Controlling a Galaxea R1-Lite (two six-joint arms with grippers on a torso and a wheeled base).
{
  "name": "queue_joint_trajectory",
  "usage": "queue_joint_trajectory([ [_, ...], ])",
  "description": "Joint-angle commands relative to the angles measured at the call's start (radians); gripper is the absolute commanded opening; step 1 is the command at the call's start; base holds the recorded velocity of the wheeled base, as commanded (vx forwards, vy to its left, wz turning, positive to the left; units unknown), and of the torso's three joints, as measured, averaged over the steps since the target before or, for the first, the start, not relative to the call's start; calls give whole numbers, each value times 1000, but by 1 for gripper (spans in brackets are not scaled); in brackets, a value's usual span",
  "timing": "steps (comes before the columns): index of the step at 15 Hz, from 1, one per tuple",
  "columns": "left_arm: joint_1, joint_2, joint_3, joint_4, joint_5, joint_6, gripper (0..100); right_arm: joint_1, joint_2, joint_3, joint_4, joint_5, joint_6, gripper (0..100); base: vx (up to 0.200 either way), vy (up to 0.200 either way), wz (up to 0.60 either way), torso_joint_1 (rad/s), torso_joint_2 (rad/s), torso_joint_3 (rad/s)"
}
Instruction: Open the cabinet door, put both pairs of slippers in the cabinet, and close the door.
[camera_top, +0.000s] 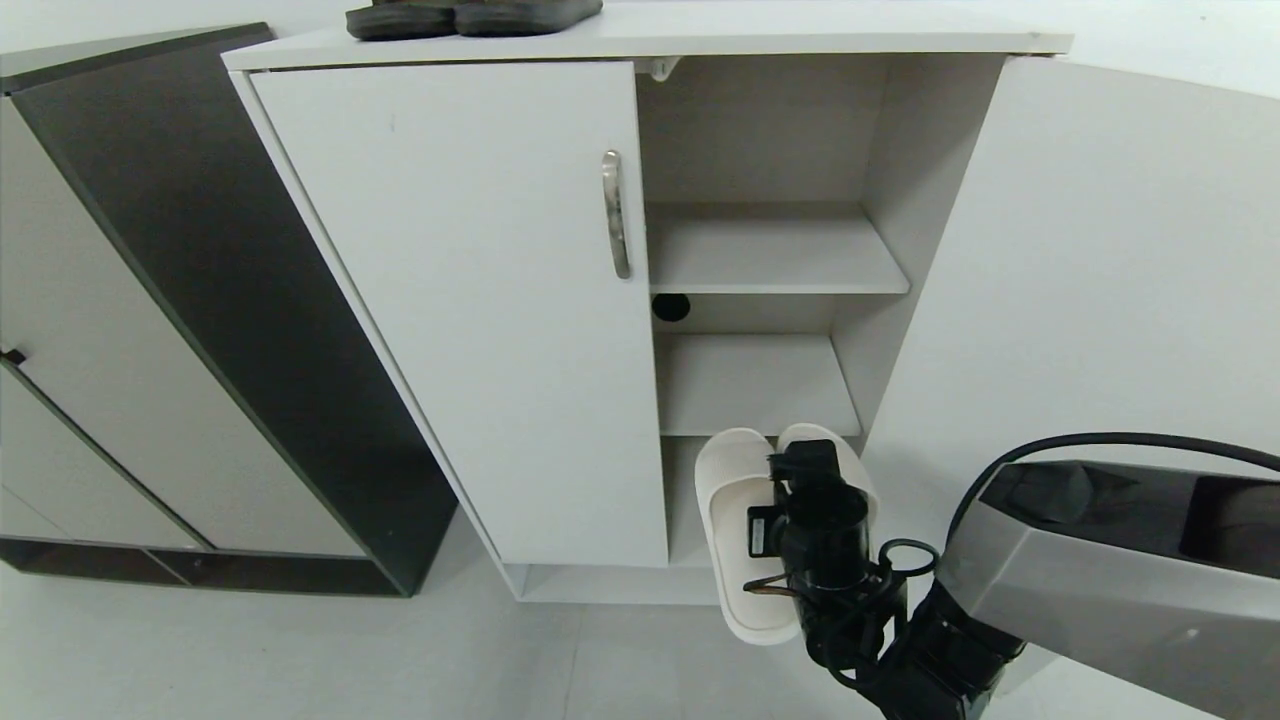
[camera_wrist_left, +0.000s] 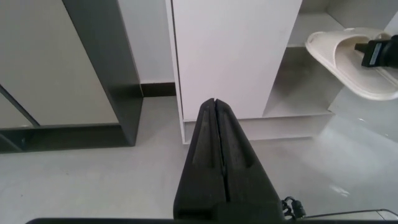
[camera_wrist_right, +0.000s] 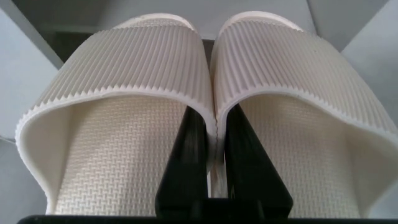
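A pair of white slippers hangs side by side in front of the white cabinet's lowest compartment, toes toward the opening. My right gripper is shut on the two inner edges of the white slippers, with its fingers pinching them together. A pair of dark slippers lies on the cabinet top. The right door stands open and the left door is closed. My left gripper is shut on nothing, well above the floor before the closed door, and from there the white slippers are also in sight.
Inside the open half are two bare shelves and a bottom compartment. A metal handle is on the closed door. A grey and dark cabinet stands to the left. Pale floor lies in front.
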Motion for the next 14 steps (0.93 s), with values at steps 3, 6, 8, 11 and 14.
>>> queue_joint_trajectory([
  [3, 0, 2, 0, 0, 1, 0, 0, 0, 3, -2, -1, 0, -2, 0, 200, 0, 0, -7, 2, 1],
  [6, 0, 2, 0, 0, 1, 0, 0, 0, 3, -4, -2, 0, -2, 0, 200, 0, 0, 7, 2, -1],
  [8, 0, 2, 0, 0, 1, -1, 0, 0, 3, -2, -2, 0, -2, 0, 100, 0, 0, 1, 4, 1],
  [11, 0, 2, 0, 0, -1, -3, 0, -3, 5, -10, -2, 5, 0, 0, 0, 0, 0, 0, 0, 0],
  [14, 0, 2, 0, 0, -1, -1, 0, -29, 20, -62, 7, 26, -2, 0, 0, 0, 0, 0, 0, 0],
])
